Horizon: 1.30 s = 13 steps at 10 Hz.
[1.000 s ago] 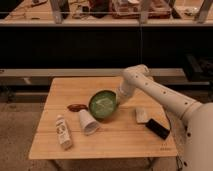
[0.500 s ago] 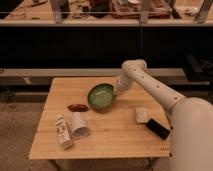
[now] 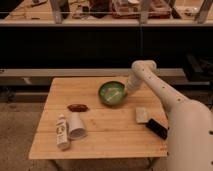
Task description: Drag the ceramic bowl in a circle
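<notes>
The ceramic bowl (image 3: 112,93), round and green with a darker rim and a pale inside, sits on the wooden table (image 3: 107,145), right of centre toward the back. My gripper (image 3: 126,92) is at the bowl's right rim, touching it. The white arm reaches in from the right and bends down over the rim.
A white paper cup (image 3: 76,125) lies on its side at front left, beside a white bottle (image 3: 61,132). A brown object (image 3: 77,107) lies left of the bowl. A pale block (image 3: 142,114) and a black object (image 3: 156,128) lie at the right.
The bowl has slid toward the table's back and then to the right, with the gripper staying at its right rim. The cup lies a little further left than a second ago.
</notes>
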Available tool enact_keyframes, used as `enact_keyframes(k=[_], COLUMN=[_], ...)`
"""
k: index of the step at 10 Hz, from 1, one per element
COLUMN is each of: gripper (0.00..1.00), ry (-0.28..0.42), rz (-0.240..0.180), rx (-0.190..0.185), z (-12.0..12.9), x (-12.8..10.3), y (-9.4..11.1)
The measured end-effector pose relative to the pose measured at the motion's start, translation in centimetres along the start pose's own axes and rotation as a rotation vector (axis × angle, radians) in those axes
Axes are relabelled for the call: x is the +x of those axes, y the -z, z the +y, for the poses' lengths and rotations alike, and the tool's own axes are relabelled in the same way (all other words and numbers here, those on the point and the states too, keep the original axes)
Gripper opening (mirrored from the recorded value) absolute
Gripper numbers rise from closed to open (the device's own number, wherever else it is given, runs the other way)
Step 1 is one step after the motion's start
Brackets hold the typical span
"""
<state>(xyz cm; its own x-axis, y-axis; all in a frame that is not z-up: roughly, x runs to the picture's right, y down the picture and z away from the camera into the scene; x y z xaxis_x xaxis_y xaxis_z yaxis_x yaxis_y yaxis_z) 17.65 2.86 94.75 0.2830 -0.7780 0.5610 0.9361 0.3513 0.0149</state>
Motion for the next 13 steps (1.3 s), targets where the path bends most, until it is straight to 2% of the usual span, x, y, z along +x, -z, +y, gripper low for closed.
enact_keyframes(k=[3, 5, 8, 10, 13], gripper=[0.18, 0.18, 0.18, 0.18, 0.18], ry=[-0.045, -0.036, 0.051, 0.118, 0.183], rz=[0.033, 0.035, 0.014, 0.006, -0.003], rx=[-0.038, -0.056, -0.051, -0.037, -0.011], z=[4.3, 5.8, 4.1, 1.6, -1.9], x=[-0.4, -2.4, -8.0, -10.8, -12.2], y=[2.2, 3.3, 4.1, 4.1, 3.4])
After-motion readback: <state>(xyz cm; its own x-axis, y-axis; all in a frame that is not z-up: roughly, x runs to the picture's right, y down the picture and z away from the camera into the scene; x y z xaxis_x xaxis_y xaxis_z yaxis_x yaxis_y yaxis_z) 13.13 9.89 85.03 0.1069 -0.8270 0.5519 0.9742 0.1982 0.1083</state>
